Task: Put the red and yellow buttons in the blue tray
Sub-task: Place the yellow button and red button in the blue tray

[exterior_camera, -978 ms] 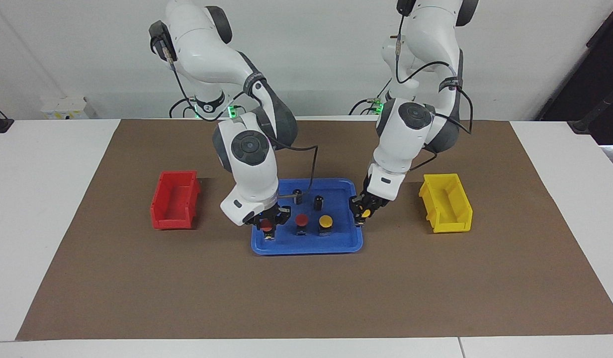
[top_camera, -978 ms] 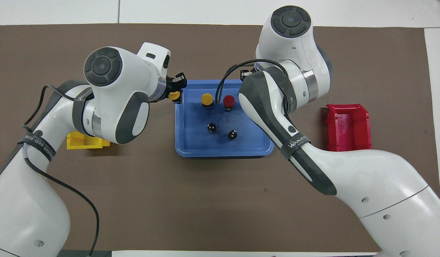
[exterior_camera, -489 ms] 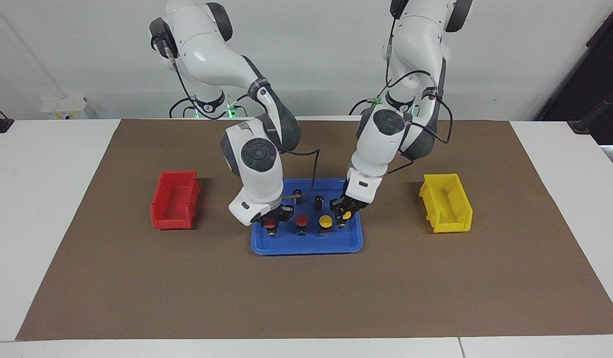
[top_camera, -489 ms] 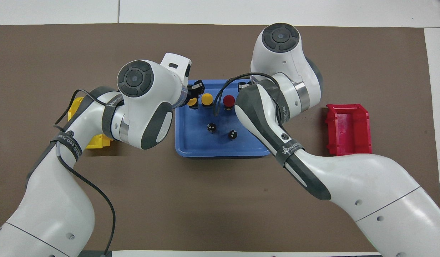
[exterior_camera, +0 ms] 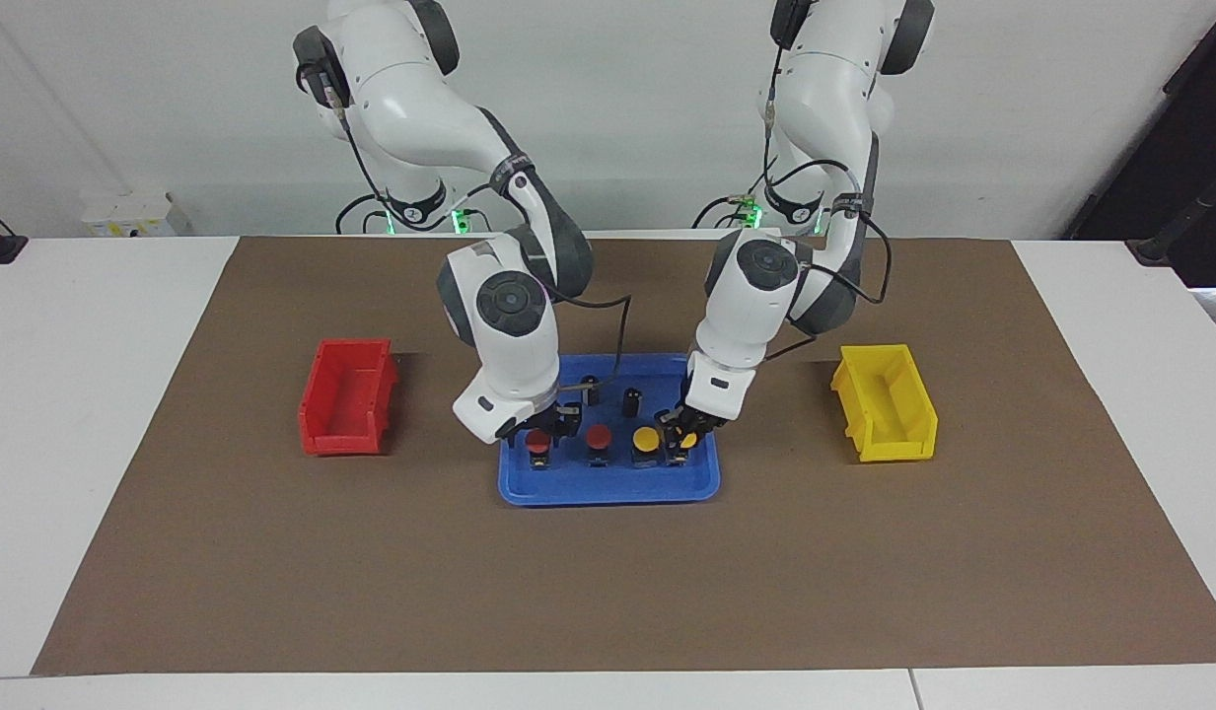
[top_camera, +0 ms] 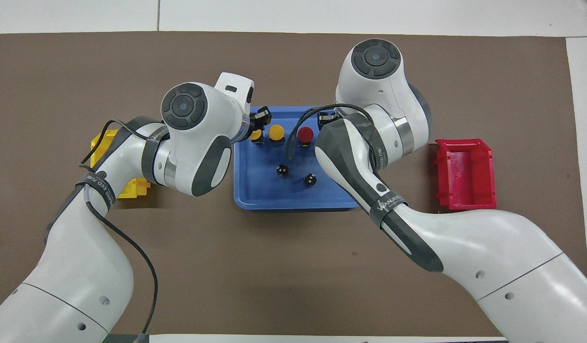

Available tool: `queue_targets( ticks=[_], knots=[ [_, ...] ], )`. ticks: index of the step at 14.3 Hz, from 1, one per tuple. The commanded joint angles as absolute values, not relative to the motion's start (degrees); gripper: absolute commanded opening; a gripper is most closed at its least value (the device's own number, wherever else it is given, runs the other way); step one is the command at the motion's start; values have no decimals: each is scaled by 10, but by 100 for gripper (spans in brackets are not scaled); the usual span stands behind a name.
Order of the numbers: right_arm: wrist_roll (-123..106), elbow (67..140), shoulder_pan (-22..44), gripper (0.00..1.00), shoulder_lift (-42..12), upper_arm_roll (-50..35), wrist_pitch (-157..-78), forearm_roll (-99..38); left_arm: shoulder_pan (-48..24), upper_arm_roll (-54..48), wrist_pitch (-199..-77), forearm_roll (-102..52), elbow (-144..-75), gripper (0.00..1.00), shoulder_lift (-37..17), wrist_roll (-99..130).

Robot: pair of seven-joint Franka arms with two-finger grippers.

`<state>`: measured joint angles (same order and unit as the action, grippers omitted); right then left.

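The blue tray (exterior_camera: 608, 485) (top_camera: 293, 195) lies mid-table. A red button (exterior_camera: 598, 436) (top_camera: 305, 135) and a yellow button (exterior_camera: 646, 439) (top_camera: 275, 132) stand side by side along the tray edge farthest from the robots. My left gripper (exterior_camera: 682, 442) is shut on another yellow button (exterior_camera: 686, 440) (top_camera: 255, 135), low inside the tray beside the first yellow one. My right gripper (exterior_camera: 538, 432) sits around a second red button (exterior_camera: 538, 443) at the row's other end. It is opening to let go of that button. The overhead view hides that button under the right arm.
Two dark capless cylinders (exterior_camera: 591, 387) (exterior_camera: 631, 400) stand in the tray nearer the robots. A red bin (exterior_camera: 346, 409) sits toward the right arm's end and a yellow bin (exterior_camera: 884, 402) toward the left arm's end, all on a brown mat.
My left gripper carried its yellow button from the tray's rim into the tray, down beside the other yellow button. My right gripper shifted slightly inward over the tray with the red button.
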<state>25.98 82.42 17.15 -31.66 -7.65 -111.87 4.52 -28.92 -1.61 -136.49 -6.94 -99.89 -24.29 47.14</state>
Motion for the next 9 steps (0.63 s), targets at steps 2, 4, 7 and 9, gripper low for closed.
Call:
queue_targets(
  ticks=[2, 4, 7, 9],
  knots=[
    [258, 842, 142, 100, -243, -80, -1115, 40, -290, -11, -1375, -76, -1005, 2, -241, 470],
    [253, 843, 111, 100, -201, -80, -1075, 40, -290, -10, -1377, -76, -1010, 13, -241, 470],
    [234, 843, 51, 100, -143, -80, -1008, 34, -291, -10, -1378, -76, -1019, 53, -240, 469],
    [226, 845, 13, 100, -104, -80, -968, 33, -292, -10, -1376, -76, -1017, 70, -240, 472]
  ],
)
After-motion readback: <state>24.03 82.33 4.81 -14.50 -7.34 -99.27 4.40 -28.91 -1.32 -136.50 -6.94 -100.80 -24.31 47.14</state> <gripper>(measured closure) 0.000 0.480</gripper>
